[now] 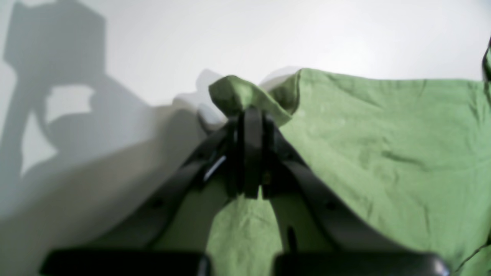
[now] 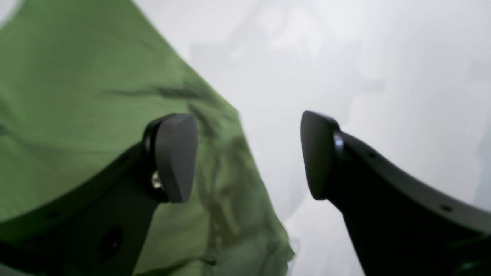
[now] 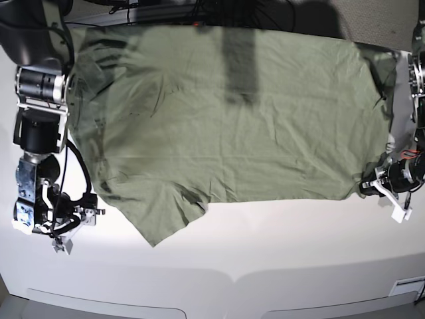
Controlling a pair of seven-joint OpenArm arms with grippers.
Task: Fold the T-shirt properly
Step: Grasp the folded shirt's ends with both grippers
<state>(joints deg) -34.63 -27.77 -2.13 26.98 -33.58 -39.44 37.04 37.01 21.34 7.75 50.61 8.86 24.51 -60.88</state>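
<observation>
The sage-green T-shirt (image 3: 226,113) lies spread flat and wrinkled on the white table (image 3: 279,259), with one sleeve (image 3: 163,216) pointing to the front. My left gripper (image 1: 251,115) is shut on a bunched corner of the T-shirt (image 1: 383,145), at the shirt's front right corner in the base view (image 3: 366,185). My right gripper (image 2: 249,153) is open and holds nothing. Its left finger (image 2: 174,157) hangs over the edge of the T-shirt (image 2: 76,99) and its right finger (image 2: 318,153) over bare table. In the base view it is at the shirt's left edge (image 3: 89,216).
The right arm's motor housings (image 3: 40,113) stand along the shirt's left edge. The left arm's wiring and joints (image 3: 418,86) stand at the right edge. Dark cables and equipment (image 3: 199,10) run along the back. The table's front edge (image 3: 232,282) is near.
</observation>
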